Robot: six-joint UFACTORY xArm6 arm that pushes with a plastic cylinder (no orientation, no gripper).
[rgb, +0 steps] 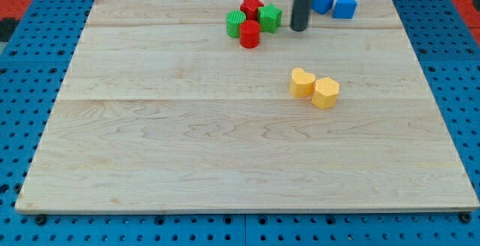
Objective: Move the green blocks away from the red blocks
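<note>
Nothing looks separated yet — the green cylinder (235, 25) and green star (271, 17) sit bunched against the red star (251, 7) and red cylinder (250, 34) near the top of the surface (187, 141). The tool is only a bare rod with nothing to open or close; my tip (299, 28) stands just to the right of the green star, apparently not touching. Both greens remain to be pushed clear, I'd judge. Count: two green, two red, two blue blocks (334, 2) — and two yellow blocks (314, 88) mid-board.
</note>
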